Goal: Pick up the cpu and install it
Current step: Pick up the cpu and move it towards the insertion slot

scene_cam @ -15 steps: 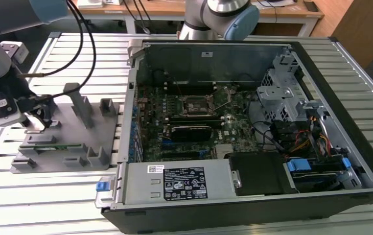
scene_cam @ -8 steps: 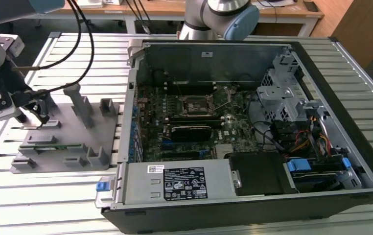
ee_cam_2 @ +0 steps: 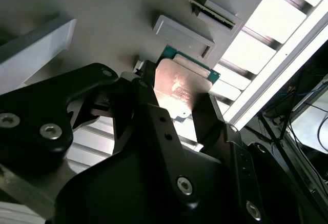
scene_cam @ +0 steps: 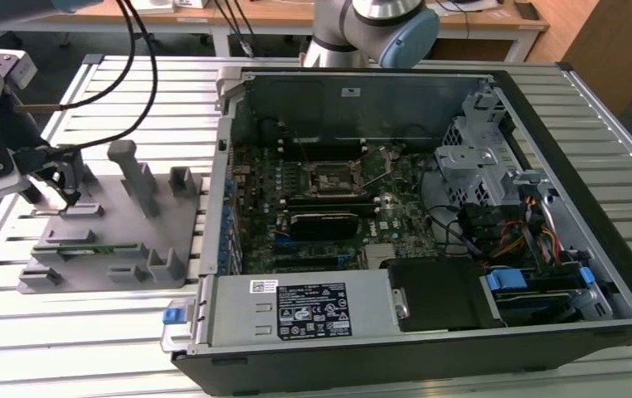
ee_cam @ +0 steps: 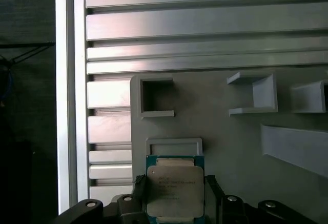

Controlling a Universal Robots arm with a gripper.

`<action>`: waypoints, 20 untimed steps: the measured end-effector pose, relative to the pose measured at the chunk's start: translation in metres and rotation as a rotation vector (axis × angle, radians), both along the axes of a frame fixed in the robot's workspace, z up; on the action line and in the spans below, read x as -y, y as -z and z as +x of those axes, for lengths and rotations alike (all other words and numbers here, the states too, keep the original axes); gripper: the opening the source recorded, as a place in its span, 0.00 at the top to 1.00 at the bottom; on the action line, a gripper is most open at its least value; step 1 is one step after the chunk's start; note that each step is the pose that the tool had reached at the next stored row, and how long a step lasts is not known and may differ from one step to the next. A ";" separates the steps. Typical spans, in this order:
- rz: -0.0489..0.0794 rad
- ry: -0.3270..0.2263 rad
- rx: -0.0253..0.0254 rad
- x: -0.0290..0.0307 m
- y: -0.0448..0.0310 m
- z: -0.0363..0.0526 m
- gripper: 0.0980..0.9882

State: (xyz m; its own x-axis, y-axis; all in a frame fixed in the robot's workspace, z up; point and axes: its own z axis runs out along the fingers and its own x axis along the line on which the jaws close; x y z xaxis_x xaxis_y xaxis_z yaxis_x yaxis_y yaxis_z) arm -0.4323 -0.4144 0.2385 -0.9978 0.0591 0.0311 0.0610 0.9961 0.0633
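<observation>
The gripper [ee_cam: 175,199] is down at the grey holder block [ee_cam: 241,152]. In both wrist views its two black fingers [ee_cam: 139,190] sit close against opposite edges of the cpu [ee_cam: 174,185], so I take it to be clamped on the chip rather than merely flanking it. The cpu lies flat between them, silvery lid up with a green rim showing, just over the holder near its edge; whether it is lifted clear of its seat I cannot tell. As I judge it, the pickup is made or all but made, and the install is not yet done. In the exterior view the arm stands over the holder at the exterior view's left. The black socket [scene_cam: 336,177] on the motherboard [scene_cam: 405,195] lies well apart from it, inside the open computer case [scene_cam: 568,145] on the slatted metal table [scene_cam: 172,91]. As for writing, the cpu's lid carries several lines of dark print in the first wrist view, which I cannot make out word for word. A large black-and-white label [scene_cam: 313,311] lies on the power supply [scene_cam: 239,319] at the front of the case, and a small white sticker [scene_cam: 348,91] is on the inner back wall; I can read neither from here.
</observation>
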 end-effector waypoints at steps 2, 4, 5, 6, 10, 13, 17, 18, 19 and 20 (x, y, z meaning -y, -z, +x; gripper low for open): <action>0.000 0.000 -0.0001 -0.0001 -0.0031 0.0000 0.51; 0.000 0.000 -0.0001 -0.0001 -0.0065 0.0000 0.51; 0.000 0.000 0.0000 -0.0001 -0.0079 0.0000 0.51; 0.000 0.000 0.0001 -0.0001 -0.0092 0.0000 0.51; 0.000 0.000 0.0001 -0.0001 -0.0139 0.0000 0.51; 0.000 0.000 -0.0001 -0.0001 -0.0170 0.0000 0.51; 0.000 0.000 0.0000 -0.0002 -0.0209 0.0000 0.51; 0.000 0.000 0.0000 -0.0002 -0.0218 0.0000 0.51; 0.000 0.000 0.0000 -0.0002 -0.0227 0.0000 0.51; 0.000 0.000 0.0000 -0.0002 -0.0236 0.0000 0.51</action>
State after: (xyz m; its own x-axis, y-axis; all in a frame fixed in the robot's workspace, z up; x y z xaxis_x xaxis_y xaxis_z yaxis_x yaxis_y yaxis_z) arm -0.4323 -0.4141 0.2621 -0.9978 0.0592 0.0311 0.0610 0.9961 0.0633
